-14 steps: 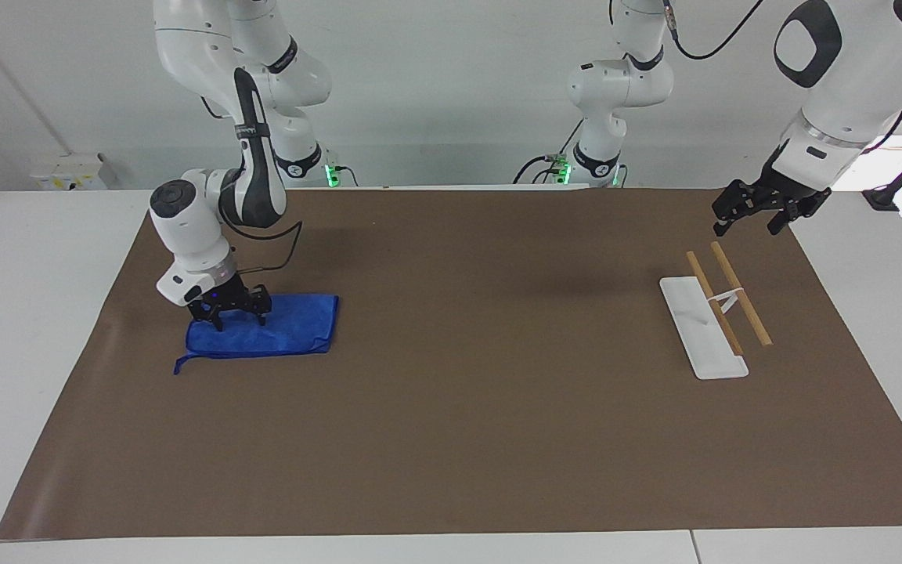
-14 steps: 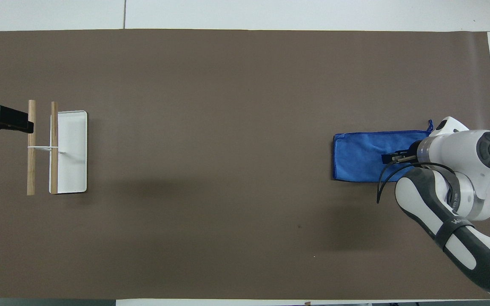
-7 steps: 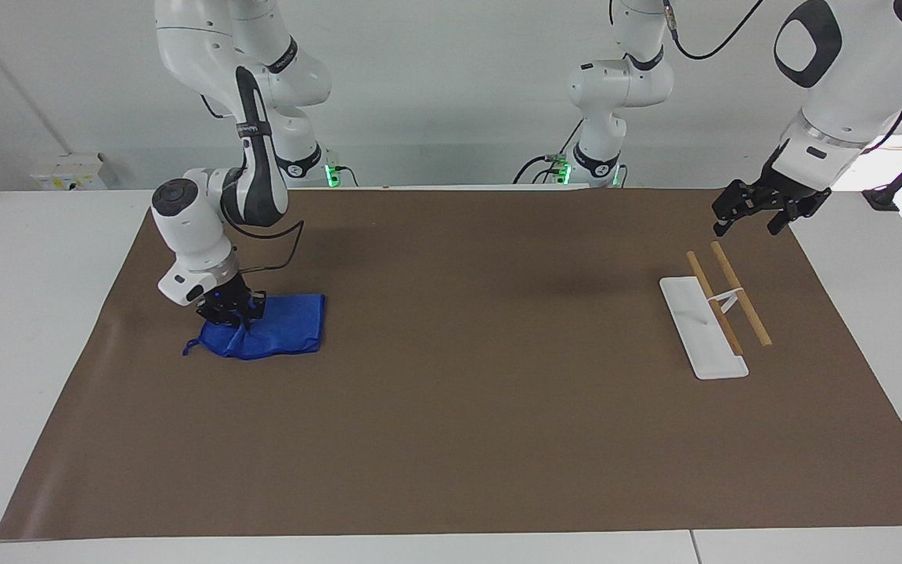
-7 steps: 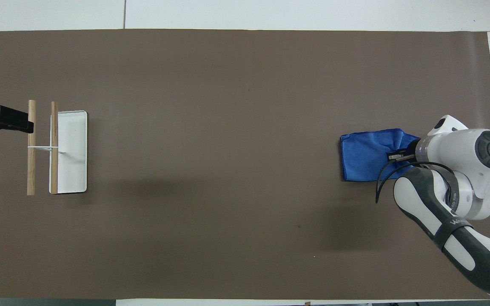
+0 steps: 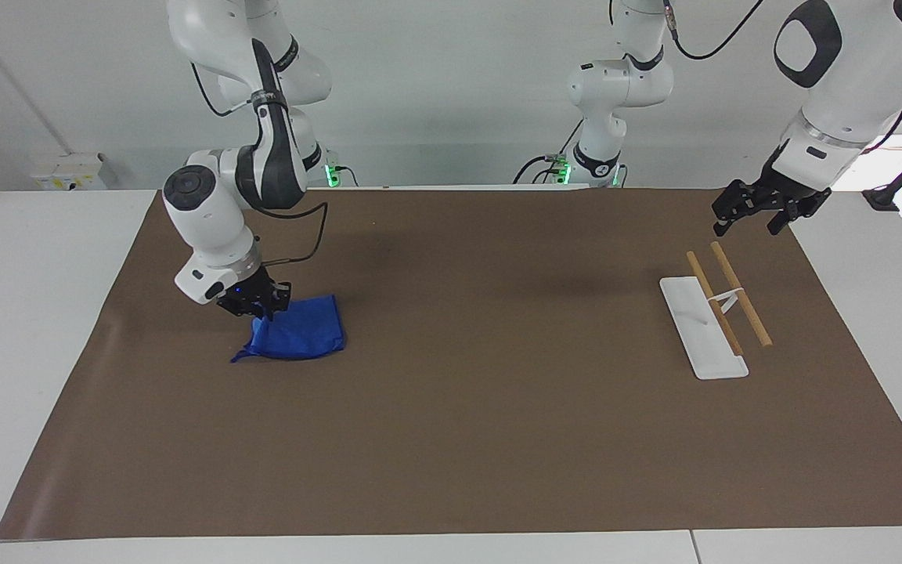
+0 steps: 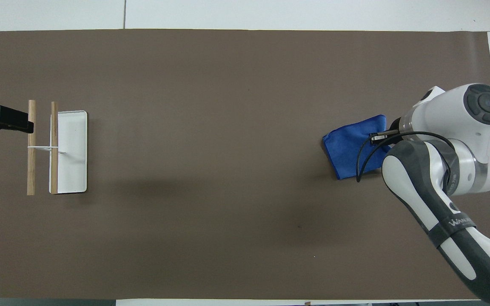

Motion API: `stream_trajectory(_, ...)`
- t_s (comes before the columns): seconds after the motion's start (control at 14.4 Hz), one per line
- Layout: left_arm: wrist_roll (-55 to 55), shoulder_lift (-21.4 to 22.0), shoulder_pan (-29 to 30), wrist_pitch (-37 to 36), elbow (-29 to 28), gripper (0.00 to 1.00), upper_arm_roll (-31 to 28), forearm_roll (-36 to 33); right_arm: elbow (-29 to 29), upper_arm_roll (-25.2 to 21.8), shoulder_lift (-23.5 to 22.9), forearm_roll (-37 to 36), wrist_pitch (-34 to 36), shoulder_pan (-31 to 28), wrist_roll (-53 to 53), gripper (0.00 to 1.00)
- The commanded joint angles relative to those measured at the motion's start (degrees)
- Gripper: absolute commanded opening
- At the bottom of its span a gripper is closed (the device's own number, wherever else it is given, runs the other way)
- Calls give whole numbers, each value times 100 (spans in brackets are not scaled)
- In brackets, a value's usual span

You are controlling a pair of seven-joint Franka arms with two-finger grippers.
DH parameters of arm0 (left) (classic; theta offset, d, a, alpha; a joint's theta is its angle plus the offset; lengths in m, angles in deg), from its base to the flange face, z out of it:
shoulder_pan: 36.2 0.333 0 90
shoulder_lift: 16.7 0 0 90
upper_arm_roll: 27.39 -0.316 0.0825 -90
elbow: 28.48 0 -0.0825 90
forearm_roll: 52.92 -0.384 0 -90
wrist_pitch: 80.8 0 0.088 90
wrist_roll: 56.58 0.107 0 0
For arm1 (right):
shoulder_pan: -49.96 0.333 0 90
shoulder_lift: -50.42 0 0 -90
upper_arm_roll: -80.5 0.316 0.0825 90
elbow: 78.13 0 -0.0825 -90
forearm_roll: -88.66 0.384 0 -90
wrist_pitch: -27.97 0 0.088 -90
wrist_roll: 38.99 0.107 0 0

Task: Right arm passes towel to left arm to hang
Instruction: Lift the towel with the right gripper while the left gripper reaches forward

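The blue towel (image 5: 299,335) hangs bunched from my right gripper (image 5: 254,307), which is shut on its upper edge; its lower part and thin loop still rest on the brown mat. In the overhead view the towel (image 6: 349,148) shows beside the right gripper (image 6: 379,137), partly under the arm. My left gripper (image 5: 756,215) waits in the air over the mat's edge by the rack, toward the left arm's end; it shows in the overhead view (image 6: 11,121) too.
A towel rack with two wooden rods (image 5: 729,301) on a white base (image 5: 698,333) stands at the left arm's end of the mat; in the overhead view the rods (image 6: 31,146) and base (image 6: 72,151) show. A brown mat (image 5: 467,407) covers the table.
My right gripper closed on the flat towel, lifted it and moved it toward the table's middle. The towel went from spread flat to bunched and hanging. The left arm stayed still.
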Motion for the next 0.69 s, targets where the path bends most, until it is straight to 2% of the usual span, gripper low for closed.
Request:
stream_trajectory(0.0,16,63,23,24,-23,100,10,-101,854,18,-93,364,742,326,574,0)
stream_trajectory(0.21,16,63,23,-2,-23,100,19,-101,1601,18,-128,988,1094,634,1312,0)
stream_trajectory(0.35,16,63,6,-3,-14,100,19,-101,2243,18,-365,1733,1166,801,1997,0)
stream_trajectory(0.49,16,63,14,24,-23,100,10,-101,2578,18,-550,2743,974,985,2595,0)
stream_trajectory(0.63,16,63,23,15,-23,100,10,-101,2615,18,-594,3439,378,1258,3341,0)
